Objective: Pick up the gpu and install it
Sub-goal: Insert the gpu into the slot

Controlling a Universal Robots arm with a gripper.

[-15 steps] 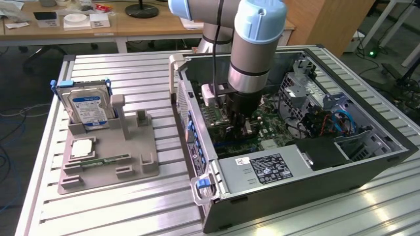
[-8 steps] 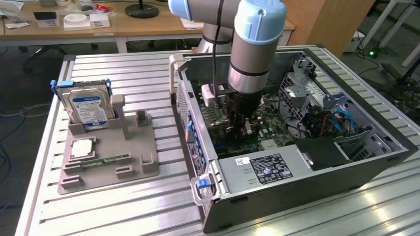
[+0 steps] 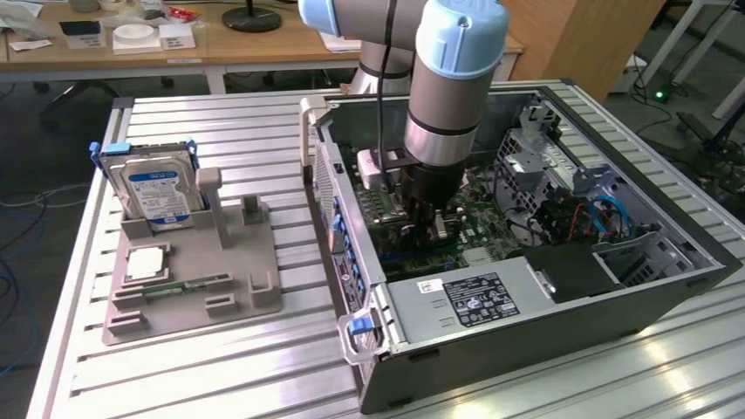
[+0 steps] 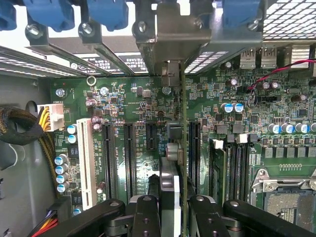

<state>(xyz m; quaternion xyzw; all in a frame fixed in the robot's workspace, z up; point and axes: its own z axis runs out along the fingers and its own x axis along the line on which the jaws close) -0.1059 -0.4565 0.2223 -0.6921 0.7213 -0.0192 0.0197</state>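
GPU [image 4: 180, 148] first: in the wrist view it stands on edge between the gripper [image 4: 174, 207] fingers [image 4: 146, 217], a thin card seen end-on, its long axis running straight away from the claw toward the case's rear wall at twelve o'clock, where its metal bracket [image 4: 170, 74] meets the row of slot covers [image 4: 106, 52] with blue clips [image 4: 108, 12]. The claw is partly closed and pinches the card's top edge from both sides, so the card hangs directly beneath it, not off to any side. Below the card lies the green motherboard [image 4: 123, 98], with a white slot [image 4: 85, 163] at about nine o'clock from the card, black expansion slots [image 4: 129, 153] between that and the card, and another black slot [image 4: 195, 148] just beside it at three o'clock; whether the card's lower edge is already seated in a slot I cannot tell, since the card hides that line. Farther at three o'clock sits the empty CPU socket [image 4: 291, 197]. In the exterior view the arm [image 3: 454, 87] reaches down into the open computer case [image 3: 652, 288], with the power supply [image 3: 472, 301] nearer the camera at six o'clock from the arm. Well apart at nine o'clock on the slatted table [image 3: 233, 375], a grey parts holder [image 3: 192, 297] carries the blue-labelled hard drive [image 3: 157, 194] upright, its card place apparently vacated
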